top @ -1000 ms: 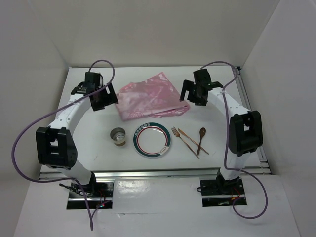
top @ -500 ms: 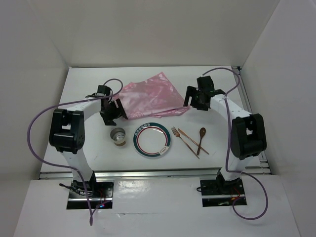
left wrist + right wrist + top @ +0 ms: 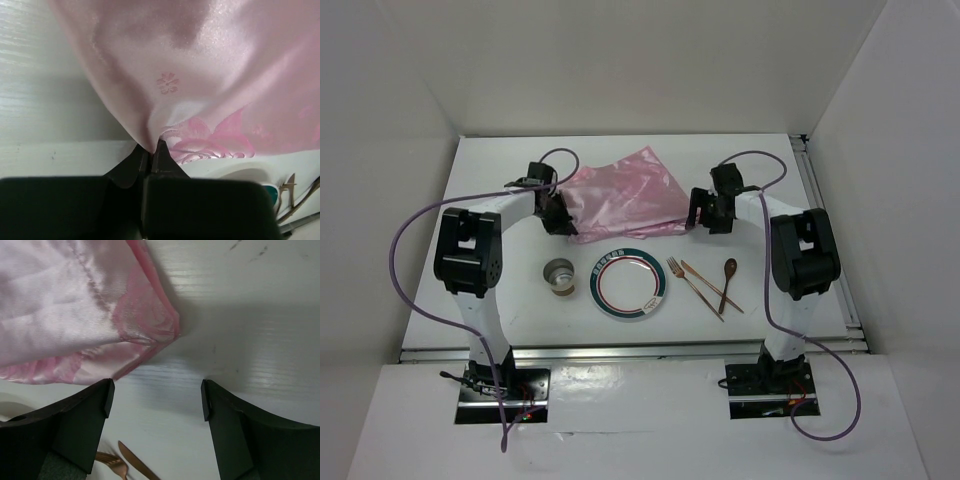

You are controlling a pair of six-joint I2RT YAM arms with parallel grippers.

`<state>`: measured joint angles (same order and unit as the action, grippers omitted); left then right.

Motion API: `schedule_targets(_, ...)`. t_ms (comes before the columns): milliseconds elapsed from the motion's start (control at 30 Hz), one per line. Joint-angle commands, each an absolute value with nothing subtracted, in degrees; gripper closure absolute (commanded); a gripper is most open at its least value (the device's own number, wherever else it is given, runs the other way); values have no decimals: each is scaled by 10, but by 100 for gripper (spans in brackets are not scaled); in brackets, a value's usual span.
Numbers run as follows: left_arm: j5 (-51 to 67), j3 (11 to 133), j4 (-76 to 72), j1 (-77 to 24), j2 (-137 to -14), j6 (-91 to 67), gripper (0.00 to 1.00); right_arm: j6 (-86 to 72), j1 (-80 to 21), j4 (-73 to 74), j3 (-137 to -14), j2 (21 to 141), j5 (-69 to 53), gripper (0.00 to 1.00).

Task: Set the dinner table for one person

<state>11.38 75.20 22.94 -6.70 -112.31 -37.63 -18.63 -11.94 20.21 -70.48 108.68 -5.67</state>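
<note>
A crumpled shiny pink placemat (image 3: 620,195) lies at the middle back of the white dinner table (image 3: 500,170). My left gripper (image 3: 563,225) is at the cloth's near-left edge. In the left wrist view that gripper (image 3: 151,145) is shut, with a fold of the placemat (image 3: 200,75) pinched between its tips. My right gripper (image 3: 698,215) sits low at the cloth's right corner. In the right wrist view it (image 3: 157,390) is open over bare table, and the placemat's corner (image 3: 167,330) lies just ahead of the fingers, not between them.
In front of the cloth stand a metal cup (image 3: 559,275) and a teal-rimmed plate (image 3: 628,284). Right of the plate lie a copper fork (image 3: 692,285), knife (image 3: 710,285) and spoon (image 3: 728,280). The knife (image 3: 135,462) lies just below my right fingers.
Both arms came down to the placemat, the left to its near-left edge and the right to its right corner. The left gripper closed on the cloth; the right narrowed slightly.
</note>
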Motion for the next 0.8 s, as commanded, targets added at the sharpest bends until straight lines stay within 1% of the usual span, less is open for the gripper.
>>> schedule_targets(0,127,817,256,-69,-1129,-347,100,-210,-110,191,-740,1091,-118,18)
schedule_targets(200,142,924,301,-69,-1104,-310,100,-322,-110,160,-699,1069,-160,23)
schedule_targets(233,167,934,308,-69,-1104,-303,100,-344,-110,160,-699,1076,-160,23)
schedule_targets(400,207,983,308,-82,-1093,-298,100,-376,-116,153,-688,1091,-169,24)
schedule_targets(467,222,993,308,-82,-1086,-303,100,-390,-123,142,-682,1091,-150,27)
schedule_targets(533,228,1007,308,-87,-1085,-303,100,-390,-139,136,-682,1085,-133,30)
schedule_targets(567,229,1012,308,-87,-1080,-309,100,-390,-139,136,-682,1085,-125,36)
schedule_targets(633,239,1028,308,-87,-1080,-309,100,-396,-146,136,-688,1109,-132,43)
schedule_targets(700,253,1036,301,-92,-1089,-315,100,-419,-146,136,-688,1114,-132,43)
schedule_targets(767,261,1048,306,-92,-1096,-315,100,-438,-152,124,-681,1121,-109,39)
